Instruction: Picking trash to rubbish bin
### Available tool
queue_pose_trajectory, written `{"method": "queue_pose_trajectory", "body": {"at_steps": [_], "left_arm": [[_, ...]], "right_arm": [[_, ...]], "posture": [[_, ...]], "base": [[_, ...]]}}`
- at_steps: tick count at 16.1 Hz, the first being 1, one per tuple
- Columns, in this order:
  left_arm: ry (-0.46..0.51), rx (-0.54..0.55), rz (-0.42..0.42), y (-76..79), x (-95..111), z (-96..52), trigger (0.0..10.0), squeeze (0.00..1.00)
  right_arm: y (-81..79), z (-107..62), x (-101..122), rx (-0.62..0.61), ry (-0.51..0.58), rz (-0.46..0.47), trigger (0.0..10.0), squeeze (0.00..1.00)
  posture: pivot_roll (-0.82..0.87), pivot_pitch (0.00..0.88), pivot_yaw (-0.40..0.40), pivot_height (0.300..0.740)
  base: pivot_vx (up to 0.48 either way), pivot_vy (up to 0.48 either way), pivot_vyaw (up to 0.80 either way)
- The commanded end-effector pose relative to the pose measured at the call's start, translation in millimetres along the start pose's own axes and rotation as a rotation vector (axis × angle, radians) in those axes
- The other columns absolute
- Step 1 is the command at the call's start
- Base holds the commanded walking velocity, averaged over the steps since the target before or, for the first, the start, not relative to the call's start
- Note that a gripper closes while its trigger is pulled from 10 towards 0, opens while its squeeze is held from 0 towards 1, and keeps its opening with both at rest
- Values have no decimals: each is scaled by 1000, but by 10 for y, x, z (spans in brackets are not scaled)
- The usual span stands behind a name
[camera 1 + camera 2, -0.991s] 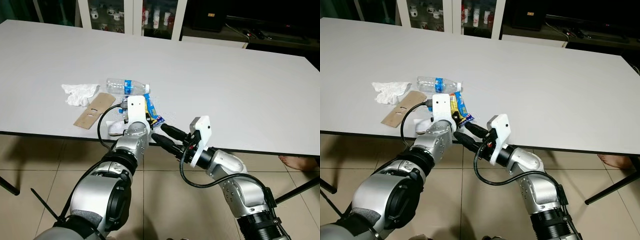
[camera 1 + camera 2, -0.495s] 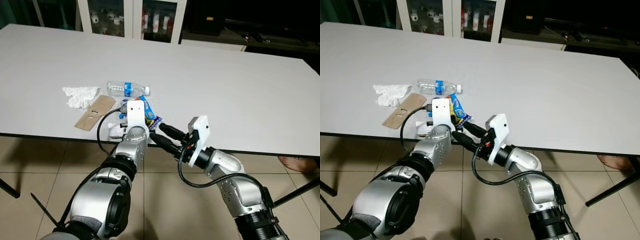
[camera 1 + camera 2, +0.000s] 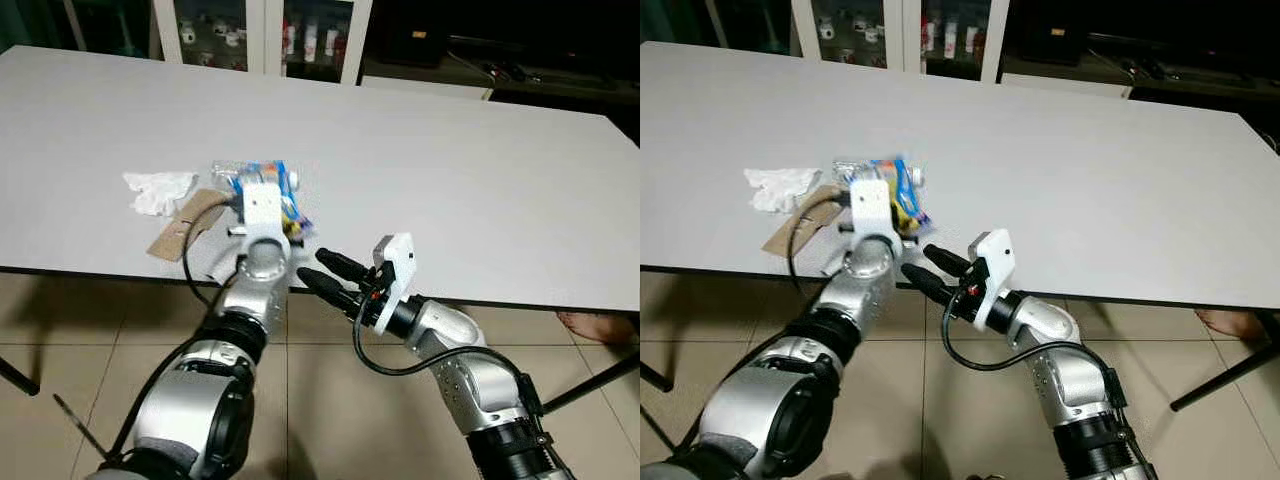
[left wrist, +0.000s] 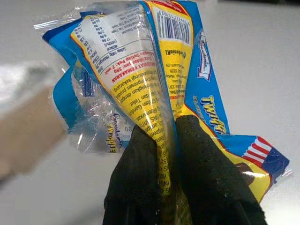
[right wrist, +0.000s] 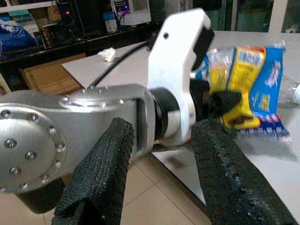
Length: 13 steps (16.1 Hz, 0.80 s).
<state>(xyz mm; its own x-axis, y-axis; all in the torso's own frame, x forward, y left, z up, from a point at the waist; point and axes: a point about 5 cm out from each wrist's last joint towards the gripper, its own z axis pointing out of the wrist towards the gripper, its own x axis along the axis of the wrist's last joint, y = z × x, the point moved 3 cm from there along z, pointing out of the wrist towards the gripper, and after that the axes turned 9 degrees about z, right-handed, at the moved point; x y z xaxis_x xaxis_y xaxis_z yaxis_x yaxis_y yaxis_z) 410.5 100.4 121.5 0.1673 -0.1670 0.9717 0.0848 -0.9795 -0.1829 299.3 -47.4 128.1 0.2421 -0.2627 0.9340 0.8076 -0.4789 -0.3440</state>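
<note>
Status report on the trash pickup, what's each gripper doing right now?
Left gripper shut on snack wrapper, lifted above table. Right gripper open, empty, at the table edge. Bottle, tissue, cardboard on table. Bin unsighted.

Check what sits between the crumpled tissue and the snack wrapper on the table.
In the left eye view, a brown cardboard strip lies between the crumpled tissue and the snack wrapper, which the left gripper pinches.

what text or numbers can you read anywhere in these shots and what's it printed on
"Twiggie": large yellow letters on the blue and yellow snack wrapper pinched in the left gripper.
Barcode and fine print on that wrapper: too small to read.
Blue label on the plastic bottle: too blurred to read.
</note>
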Motion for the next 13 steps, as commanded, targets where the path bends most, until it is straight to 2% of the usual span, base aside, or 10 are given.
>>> {"method": "queue_pose_trajectory", "body": {"at_steps": [1, 2, 6, 11, 12, 13], "left_arm": [[38, 9, 24, 17, 70, -10, 10000, 0], [52, 12, 25, 9, 99, -9, 10000, 0], [211, 39, 31, -46, 391, -35, 10000, 0], [304, 64, 16, -122, 656, -40, 10000, 0], [339, 70, 24, -147, 740, -53, 10000, 0], [383, 98, 45, -240, 850, -67, 10000, 0]], "right_arm": [[5, 18, 51, 13, 7, -17, 10000, 0], [7, 22, 55, 13, 8, -17, 10000, 0], [33, 16, 61, 0, 17, -17, 10000, 0], [61, 39, 83, -12, 26, -23, 10000, 0], [66, 44, 87, -15, 28, -25, 10000, 0], [70, 47, 89, -19, 32, -27, 10000, 0]], "posture": [[-27, 0, -91, 740], [-26, 0, -90, 740], [-23, 0, -91, 740], [-19, 0, -88, 740], [-20, 0, -85, 740], [-20, 0, -81, 740]], "base": [[0, 0, 0], [0, 0, 0], [0, 0, 0], [0, 0, 0], [0, 0, 0], [0, 0, 0]]}}
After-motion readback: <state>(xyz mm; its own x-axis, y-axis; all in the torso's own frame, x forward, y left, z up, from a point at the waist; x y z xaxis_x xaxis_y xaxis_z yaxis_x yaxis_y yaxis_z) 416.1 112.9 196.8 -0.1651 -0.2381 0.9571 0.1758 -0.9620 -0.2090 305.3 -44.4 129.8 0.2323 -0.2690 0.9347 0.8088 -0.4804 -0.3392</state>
